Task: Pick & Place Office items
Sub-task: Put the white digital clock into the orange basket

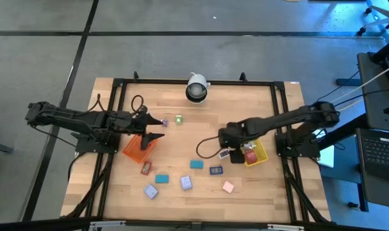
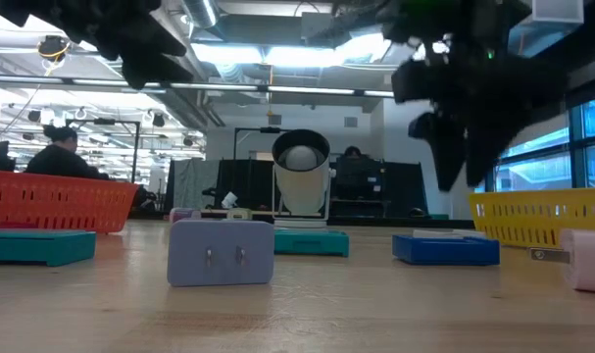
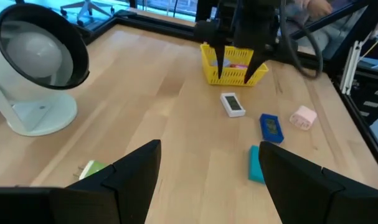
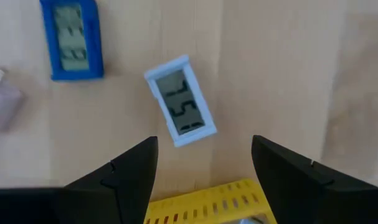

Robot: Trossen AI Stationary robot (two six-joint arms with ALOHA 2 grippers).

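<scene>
Small flat office items lie scattered on the wooden table: a green one (image 1: pixel 179 119), a lavender one (image 1: pixel 163 122), a red-brown one (image 1: pixel 146 168), teal ones (image 1: pixel 162 178) (image 1: pixel 196 164), a dark blue one (image 1: pixel 215 170), lavender ones (image 1: pixel 186 183) (image 1: pixel 150 191) and a pink one (image 1: pixel 227 187). My right gripper (image 1: pixel 227 146) (image 4: pixel 204 146) hangs open above a white-labelled little display block (image 4: pixel 179 102) (image 1: pixel 224 154), which lies flat beside the yellow tray (image 1: pixel 255 154). My left gripper (image 1: pixel 154 127) (image 3: pixel 210 155) is open over the far edge of the orange tray (image 1: pixel 136 149).
A white round device on a stand (image 1: pixel 196 88) sits at the table's far edge. A red item lies in the yellow tray (image 4: pixel 207 202). The low view shows a lavender block (image 2: pixel 222 252) close to the near edge. People sit in the room behind (image 2: pixel 57 152).
</scene>
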